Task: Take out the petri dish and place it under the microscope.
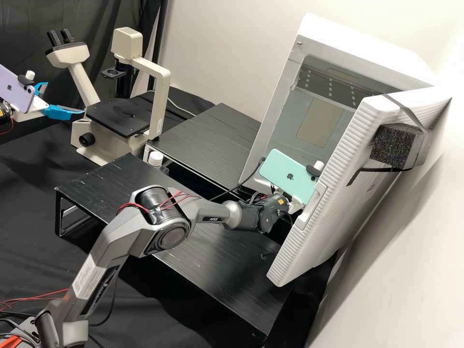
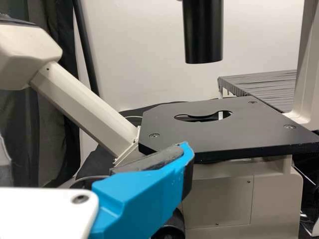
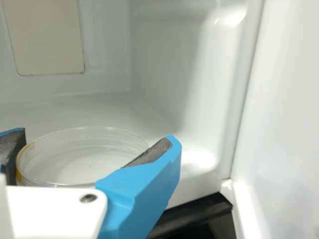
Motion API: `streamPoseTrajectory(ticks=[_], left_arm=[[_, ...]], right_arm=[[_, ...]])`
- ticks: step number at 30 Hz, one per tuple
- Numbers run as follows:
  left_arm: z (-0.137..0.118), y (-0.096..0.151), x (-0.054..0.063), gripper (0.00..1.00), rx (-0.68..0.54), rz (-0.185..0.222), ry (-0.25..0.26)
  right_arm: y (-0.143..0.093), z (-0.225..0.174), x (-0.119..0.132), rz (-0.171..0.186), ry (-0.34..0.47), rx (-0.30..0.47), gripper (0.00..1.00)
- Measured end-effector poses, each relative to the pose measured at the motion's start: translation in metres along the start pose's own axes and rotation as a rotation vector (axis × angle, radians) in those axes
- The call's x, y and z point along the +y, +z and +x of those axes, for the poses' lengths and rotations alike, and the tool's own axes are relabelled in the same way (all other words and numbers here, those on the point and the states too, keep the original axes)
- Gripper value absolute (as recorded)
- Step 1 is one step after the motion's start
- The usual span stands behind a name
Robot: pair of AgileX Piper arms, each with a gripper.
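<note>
In the high view, my left gripper [image 1: 65,97] stands open beside the microscope [image 1: 162,92], left of its black stage [image 1: 118,117]. The left wrist view has this gripper [image 2: 89,154] by the stage [image 2: 229,130], one blue finger showing near its edge, nothing held. My right gripper [image 1: 298,204] is at the white box's opening, its fingers hidden behind the phone and door. In the right wrist view, the clear petri dish [image 3: 89,162] lies flat on the white floor inside, between the fingers of my right gripper [image 3: 94,144]; contact with the pads is unclear.
The white box [image 1: 273,125] has its door [image 1: 333,193] swung wide, close beside the right arm. Black platforms [image 1: 208,140] stand between box and microscope. A white-capped bottle [image 1: 155,159] stands by them, behind the right arm.
</note>
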Motion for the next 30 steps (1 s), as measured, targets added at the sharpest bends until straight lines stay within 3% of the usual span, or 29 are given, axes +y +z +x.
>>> streamPoseTrajectory(ticks=[2, 11, 19, 26, 30], left_arm=[[0.0, 0.0, 0.0, 1.0, 0.0, 0.0, 0.0], [0.0, 0.0, 0.0, 1.0, 0.0, 0.0, 0.0], [0.0, 0.0, 0.0, 1.0, 0.0, 0.0, 0.0], [0.0, 0.0, 0.0, 1.0, 0.0, 0.0, 0.0], [0.0, 0.0, 0.0, 1.0, 0.0, 0.0, 0.0]], right_arm=[[-0.001, -0.008, -0.001, 0.006, 0.0, 0.023, 0.0], [-0.01, -0.059, -0.011, 0.095, 0.025, 0.138, 0.0], [-0.018, -0.116, -0.032, 0.139, 0.021, 0.264, 0.0], [-0.046, -0.165, -0.06, 0.113, -0.01, 0.423, 0.0], [-0.07, -0.191, -0.083, 0.066, -0.06, 0.522, 0.0]])
